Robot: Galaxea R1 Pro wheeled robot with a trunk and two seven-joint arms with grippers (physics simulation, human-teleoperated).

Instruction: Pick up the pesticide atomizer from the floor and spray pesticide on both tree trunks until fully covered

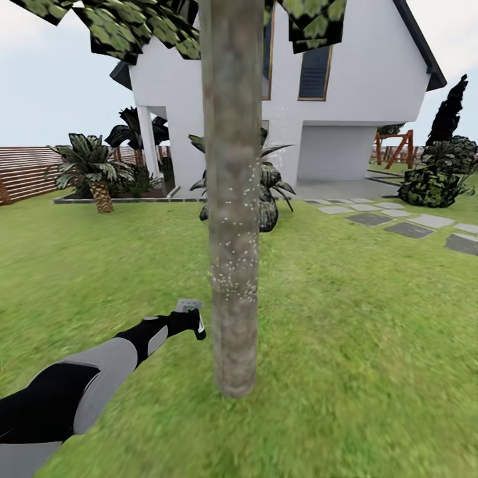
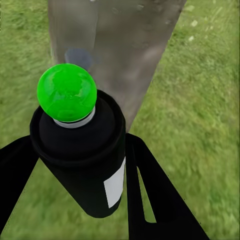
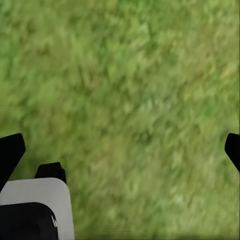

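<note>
Spray bottle [image 2: 82,155] clamped in the left gripper [image 2: 80,165], beside the trunk [image 1: 231,199].
Its white label is blank; the right gripper [image 3: 120,150] is held apart over grass [image 3: 140,90].

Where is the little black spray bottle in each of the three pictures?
Head view: the small black spray bottle sits low and left of centre, at the left arm's tip beside the thick grey-brown tree trunk.
Left wrist view: it is big at centre, green top up, between the left gripper fingers.
Right wrist view: not in it.
Shared landmark: the trunk.
</note>
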